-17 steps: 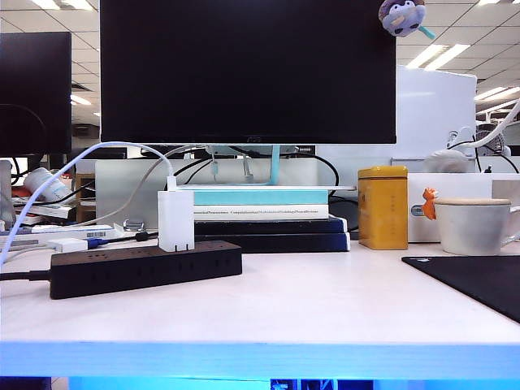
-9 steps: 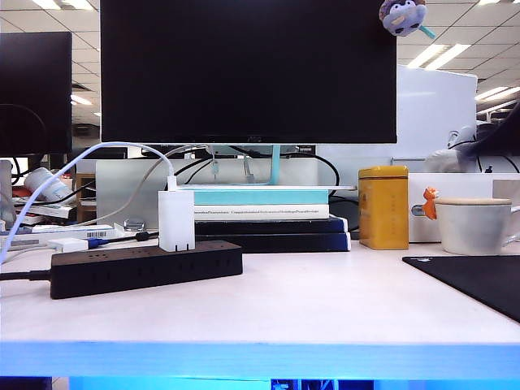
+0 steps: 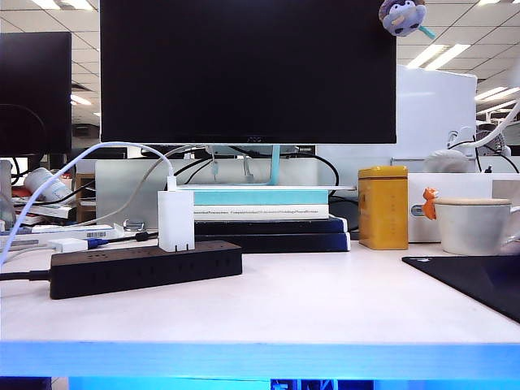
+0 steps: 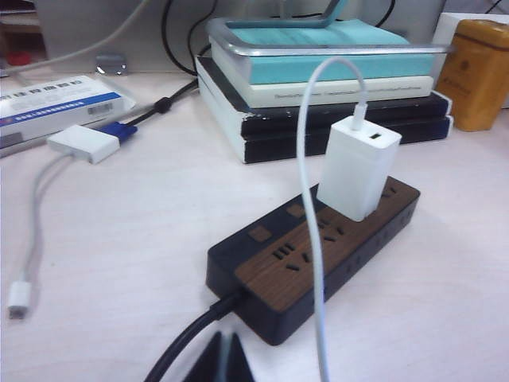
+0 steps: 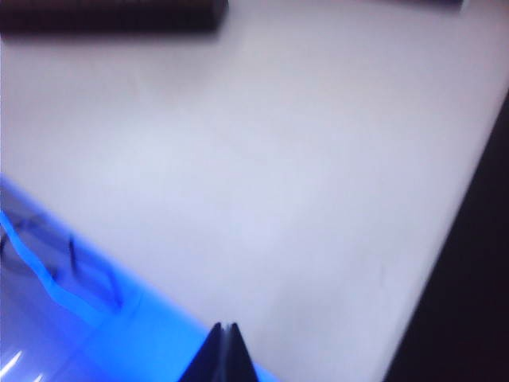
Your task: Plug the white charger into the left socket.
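Nothing on the desk has shifted; charger (image 4: 358, 167) stands plugged in the strip (image 4: 318, 255), beyond the closed left gripper (image 4: 225, 356). Right gripper (image 5: 225, 350), pressed together, hangs over bare table (image 5: 262, 175).

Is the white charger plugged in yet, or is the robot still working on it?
It looks done: the white charger stands upright in the black power strip, at the end away from its cord. Nothing is in hand: the left end effector is shut and empty, back from the strip, and the right end effector is shut and empty over bare table. Nothing seems left to do.
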